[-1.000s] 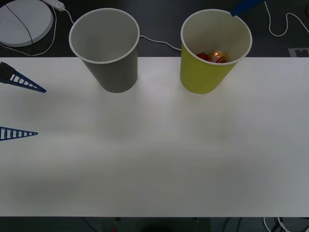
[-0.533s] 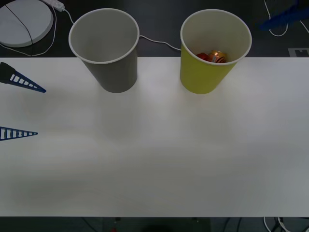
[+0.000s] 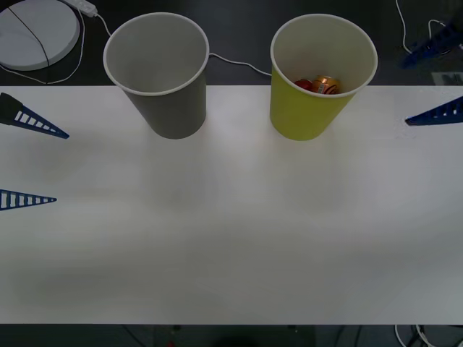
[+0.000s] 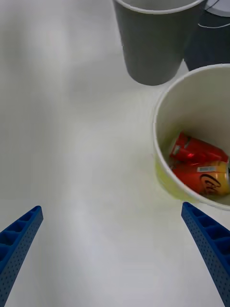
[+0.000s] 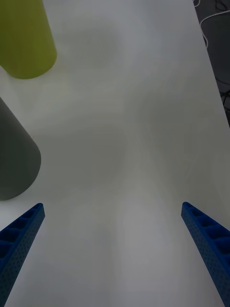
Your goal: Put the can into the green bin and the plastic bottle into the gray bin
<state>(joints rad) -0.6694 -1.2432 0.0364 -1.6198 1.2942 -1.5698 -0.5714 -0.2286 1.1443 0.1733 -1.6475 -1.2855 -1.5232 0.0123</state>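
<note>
Right now your right gripper sits at the far right edge of the table, its fingers spread wide and holding nothing, well apart from the green bin. The can already lies inside that bin, tipped on its side against the wall, so that half of the job looks finished. Your left gripper waits at the left edge of the table, also spread wide and empty. No plastic bottle is visible on the table, so judge the step in hand as clearing away from the green bin and looking for the bottle; move the right arm back without brushing the bin's rim, since a light paper cup would likely tip easily, and leave the gray bin untouched until you have something to drop in it. From the front view you get both bins side by side and the open mouth of the gray bin, which appears to hold nothing. From the right wrist view you see deeper into the green bin, where a crumpled red item rests touching the can. From the left wrist view you see just the outer walls of both bins and bare table between the fingers.
</note>
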